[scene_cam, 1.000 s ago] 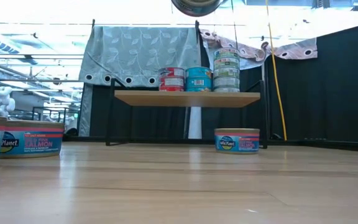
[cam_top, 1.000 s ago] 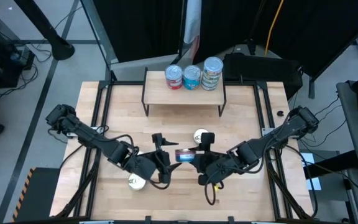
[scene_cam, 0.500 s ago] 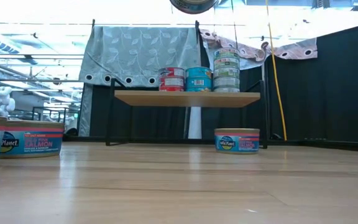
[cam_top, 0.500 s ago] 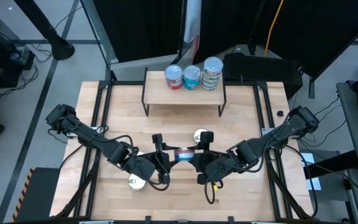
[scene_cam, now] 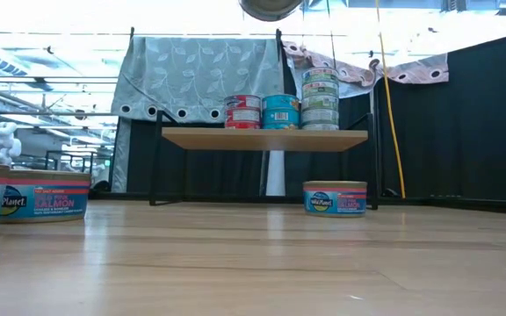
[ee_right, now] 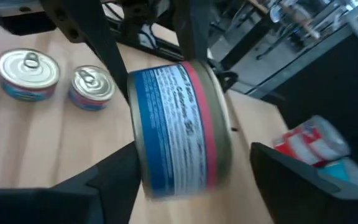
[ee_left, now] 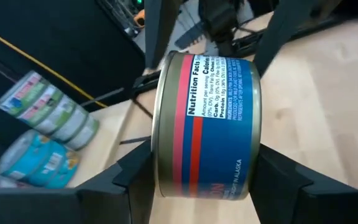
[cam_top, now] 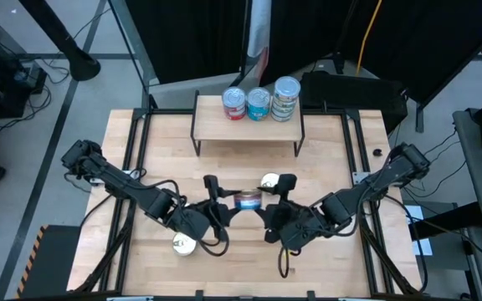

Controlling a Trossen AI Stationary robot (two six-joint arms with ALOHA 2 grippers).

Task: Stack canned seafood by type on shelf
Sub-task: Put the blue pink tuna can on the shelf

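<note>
From above, 2 dark arms meet over the middle of a pale wooden table. The left gripper clamps a flat round tin lifted between both tools; the right gripper sits on the tin's other side, its fingers spread wider than the tin. Beyond them, the low wooden shelf on thin black legs carries 3 stacks of tins. A cream-lidded tin lies just behind the right gripper.

At table height, the held tin's shiny metal underside shows at the top edge. A blue tin sits under the shelf.

From the left wrist, the tin is pinched between both dark fingers; its blue and red label is smooth.

From the right wrist, the fingers stand clear of the tin's flat ends.
</note>
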